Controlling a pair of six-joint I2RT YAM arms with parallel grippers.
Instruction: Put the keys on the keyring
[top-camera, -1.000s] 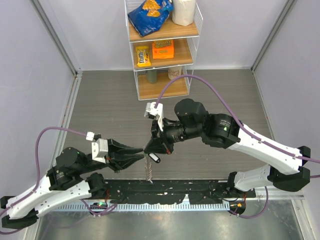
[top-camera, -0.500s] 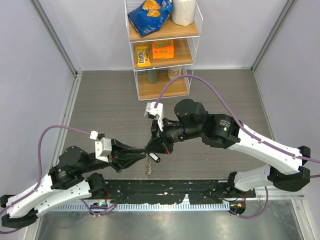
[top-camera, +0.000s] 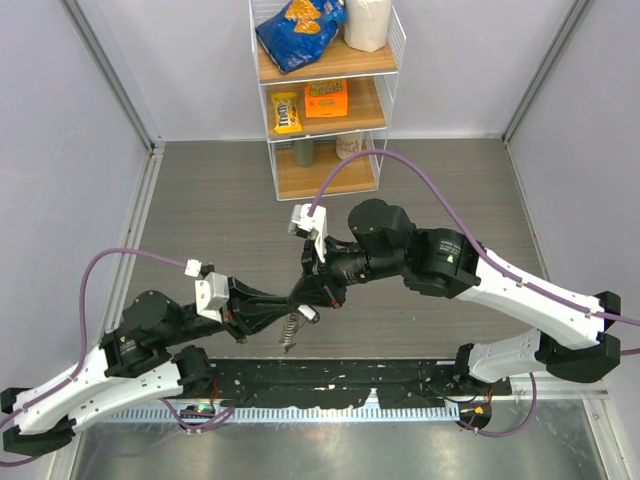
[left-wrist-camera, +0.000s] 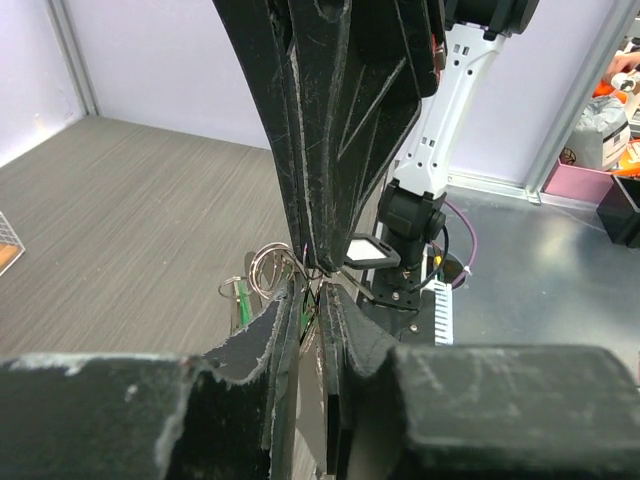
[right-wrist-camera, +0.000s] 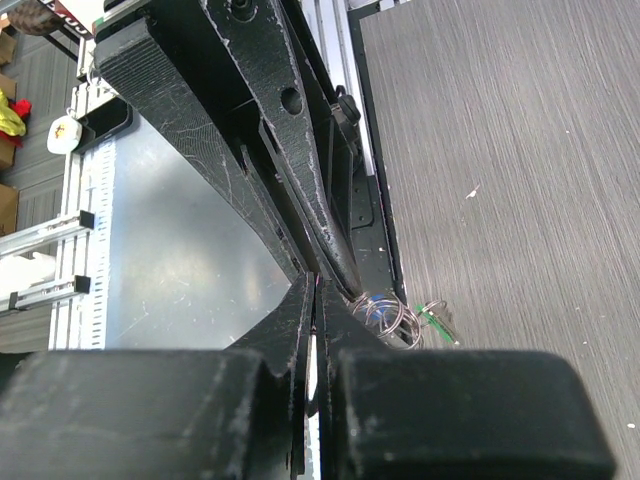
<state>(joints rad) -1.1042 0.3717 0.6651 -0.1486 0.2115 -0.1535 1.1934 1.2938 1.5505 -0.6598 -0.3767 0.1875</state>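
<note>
The left gripper (left-wrist-camera: 312, 305), nearest, had its jaws almost together where the two arms met, and whether they pinched anything could not be told. Just beyond it, the right gripper (top-camera: 303, 295) was clamped on the keyring (left-wrist-camera: 268, 270), which dangled above the table (top-camera: 220, 220). A green key (left-wrist-camera: 240, 297) hung beside its coils and seemed to be threaded on. A blue key also showed by the coils, but what work was left could not be judged.

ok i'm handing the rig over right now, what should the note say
Right hand: shut, pinching the keyring in mid-air.
Left hand: tips against the right hand's, nearly closed; whether it grips anything is unclear.
Keys: a green key hangs beside the ring's wire loops; threaded or not, cannot tell. A blue key also seen at the coils.
Left to do: check the threading, add the remaining keys.
</note>
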